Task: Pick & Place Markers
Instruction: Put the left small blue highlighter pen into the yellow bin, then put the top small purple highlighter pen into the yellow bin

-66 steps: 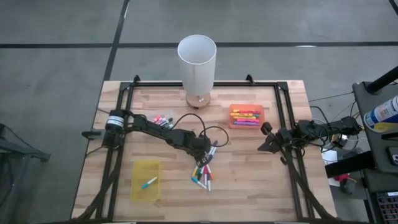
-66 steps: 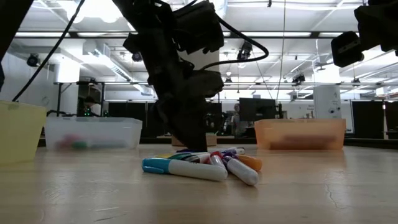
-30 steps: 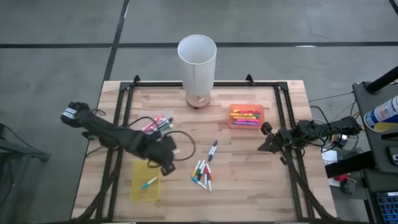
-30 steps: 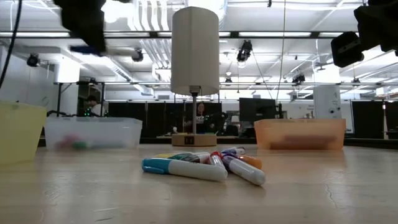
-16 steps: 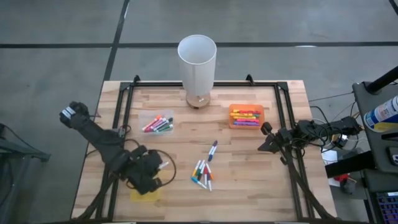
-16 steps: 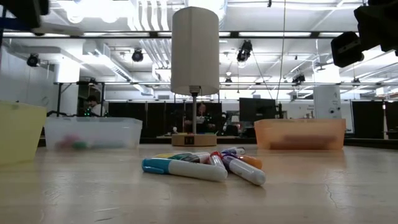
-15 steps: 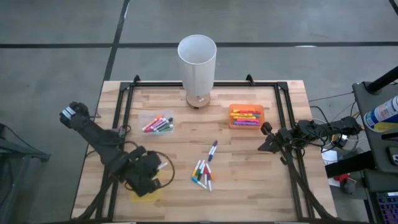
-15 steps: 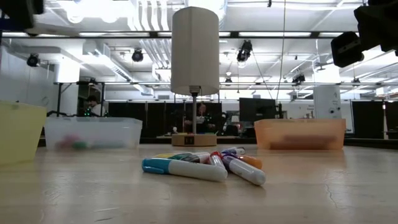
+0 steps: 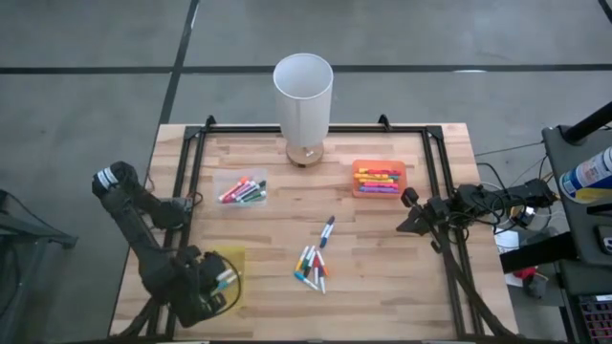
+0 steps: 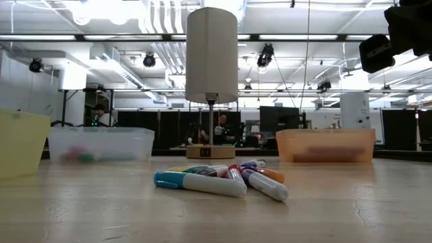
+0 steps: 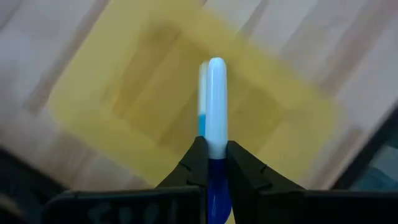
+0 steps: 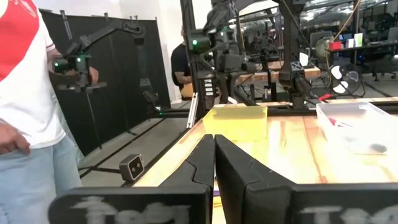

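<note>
**A:** What is the overhead camera showing?

**B:** A pale wooden table (image 9: 382, 258) is standing on a grey floor, with a white cylindrical lamp (image 9: 303, 96) at its far edge. The left gripper (image 9: 212, 287) is hanging over the shallow yellow plastic tray (image 9: 232, 258) near the front left corner. A loose heap of short mixed-colour markers (image 9: 312, 268) is lying mid-table, and two markers are lying just beyond it. More markers are sitting in the clear plastic tray (image 9: 242, 189) and the orange plastic tray (image 9: 379, 178). The right gripper (image 9: 408, 222) is waiting near the right edge.

**A:** And from table height?

**B:** The heap (image 10: 223, 179) is resting in front of the lamp (image 10: 212, 57), with a big lit hall stretching behind.

**A:** The left wrist camera?

**B:** The left fingers (image 11: 241, 169) are pinching a marker with a blue and white barrel (image 11: 216, 106) over the yellow tray (image 11: 124, 81), where another marker is lying.

**A:** The right wrist?

**B:** Its fingers (image 12: 198, 160) are pressing together on nothing, while a person in a red and white shirt (image 12: 28, 74) is standing beside the table
</note>
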You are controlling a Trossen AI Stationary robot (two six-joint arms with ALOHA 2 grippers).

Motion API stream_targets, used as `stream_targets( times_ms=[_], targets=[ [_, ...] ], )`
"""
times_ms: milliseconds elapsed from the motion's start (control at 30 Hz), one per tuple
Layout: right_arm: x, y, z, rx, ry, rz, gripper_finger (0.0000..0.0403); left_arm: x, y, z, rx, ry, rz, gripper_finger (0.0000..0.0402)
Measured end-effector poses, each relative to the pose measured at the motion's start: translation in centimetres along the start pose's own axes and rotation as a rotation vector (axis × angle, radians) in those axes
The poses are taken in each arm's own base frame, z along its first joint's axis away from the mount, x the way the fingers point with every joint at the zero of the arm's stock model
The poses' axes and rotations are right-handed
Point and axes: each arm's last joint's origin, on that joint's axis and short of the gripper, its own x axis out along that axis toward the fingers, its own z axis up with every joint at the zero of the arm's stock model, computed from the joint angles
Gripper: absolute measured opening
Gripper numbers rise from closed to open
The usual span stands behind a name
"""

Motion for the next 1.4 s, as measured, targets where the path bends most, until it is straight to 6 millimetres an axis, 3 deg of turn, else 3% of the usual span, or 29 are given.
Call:
stream_targets(
  times_ms=[333,667,967,1100,1233,1400],
  targets=[
    [0.0,0.0,0.0,0.0,0.0,0.0,0.0009,5.1,1.4,-1.5,-0.087,0.064,-0.035,0.0052],
    [0.0,0.0,0.0,0.0,0.0,0.0,0.0009,6.5,2.8,-0.9,-0.266,-0.014,0.033,0.0062],
    [0.0,0.0,0.0,0.0,0.0,0.0,0.0009,6.0,2.8,0.2,-0.248,0.011,0.078,0.0108],
    [0.0,0.0,0.0,0.0,0.0,0.0,0.0009,4.4,2.4,1.4,-0.24,0.043,0.069,0.0112],
    [0.0,0.0,0.0,0.0,0.0,0.0,0.0009,2.3,1.8,3.7,-0.223,-0.015,-0.005,0.0112],
    [0.0,0.0,0.0,0.0,0.0,0.0,0.0009,0.7,1.7,8.7,-0.226,-0.166,-0.058,0.0112]
  ],
)
